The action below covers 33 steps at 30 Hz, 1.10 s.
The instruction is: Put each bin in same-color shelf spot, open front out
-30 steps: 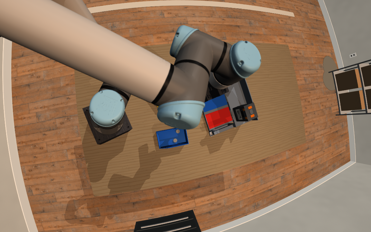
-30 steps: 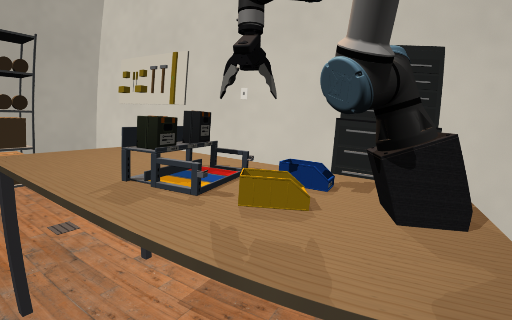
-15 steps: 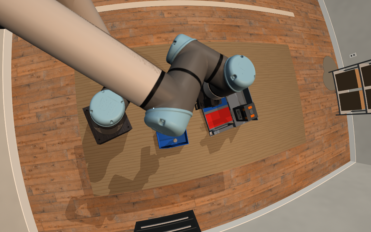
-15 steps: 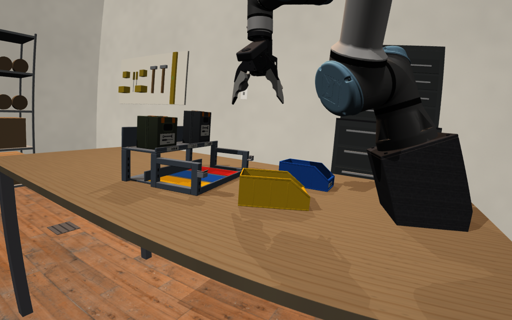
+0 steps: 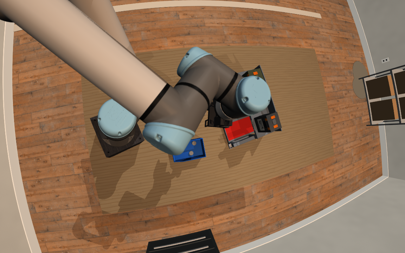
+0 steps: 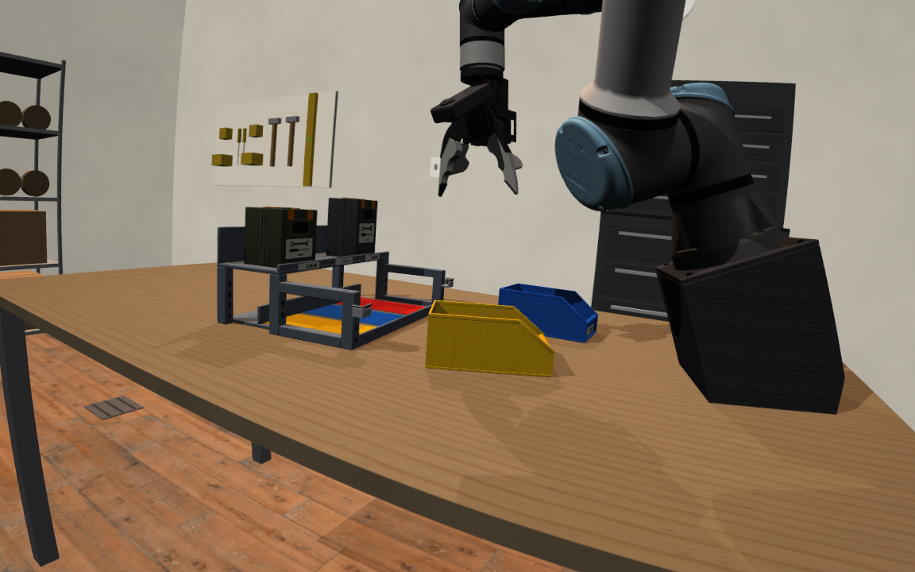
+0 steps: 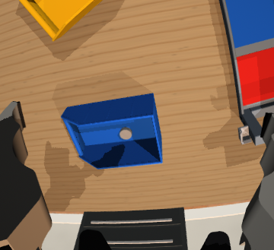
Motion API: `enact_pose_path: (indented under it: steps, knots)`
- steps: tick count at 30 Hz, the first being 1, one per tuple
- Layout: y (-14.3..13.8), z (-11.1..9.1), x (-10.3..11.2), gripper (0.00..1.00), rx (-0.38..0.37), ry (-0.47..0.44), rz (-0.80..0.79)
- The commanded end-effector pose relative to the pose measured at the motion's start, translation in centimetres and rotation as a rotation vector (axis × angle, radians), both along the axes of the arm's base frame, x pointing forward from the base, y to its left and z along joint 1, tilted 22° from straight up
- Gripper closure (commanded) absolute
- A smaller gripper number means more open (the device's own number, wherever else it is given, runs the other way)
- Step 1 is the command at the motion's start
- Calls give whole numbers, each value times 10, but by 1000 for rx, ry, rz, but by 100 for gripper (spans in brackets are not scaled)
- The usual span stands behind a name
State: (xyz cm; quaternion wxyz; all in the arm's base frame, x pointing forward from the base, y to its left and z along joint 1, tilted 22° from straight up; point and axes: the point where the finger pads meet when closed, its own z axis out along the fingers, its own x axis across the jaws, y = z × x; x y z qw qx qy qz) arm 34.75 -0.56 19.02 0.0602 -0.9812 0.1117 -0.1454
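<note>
Standing on plank floor by gray walls, table (image 5: 295,94) (image 6: 389,398) (image 7: 183,71) holds shelf (image 5: 257,135) (image 6: 278,306) (image 7: 229,49); blue bin (image 5: 199,150) (image 6: 546,313) (image 7: 114,109) sits beside shelf, gripper (image 6: 478,191) above table near shelf, fingers apart.

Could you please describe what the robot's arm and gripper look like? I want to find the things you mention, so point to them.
The arm (image 5: 194,91) (image 6: 681,149) has smooth tubular links, beige and dark grey-brown from above, with black bands and rounded light-blue joint caps. The gripper (image 6: 478,191) has a black body and two tapering, angular grey fingers with dark tips. No loose cables show.

Tan-and-charcoal arm (image 5: 103,66) (image 6: 642,49)—pale-blue caps (image 5: 168,138) (image 6: 592,163)
</note>
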Motion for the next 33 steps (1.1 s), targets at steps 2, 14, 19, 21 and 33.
enact_pose_path:
  steps: [2, 14, 19, 21, 33]
  knots:
    - [-10, -8, -4, 0, 31, 9, -95]
    - [-28, -24, -14, 0, 95, 26, -282]
    - [-36, -32, -18, 0, 126, 34, -374]
    - [-40, -35, -20, 0, 139, 37, -410]
    - [-54, -50, -29, 0, 201, 48, -585]
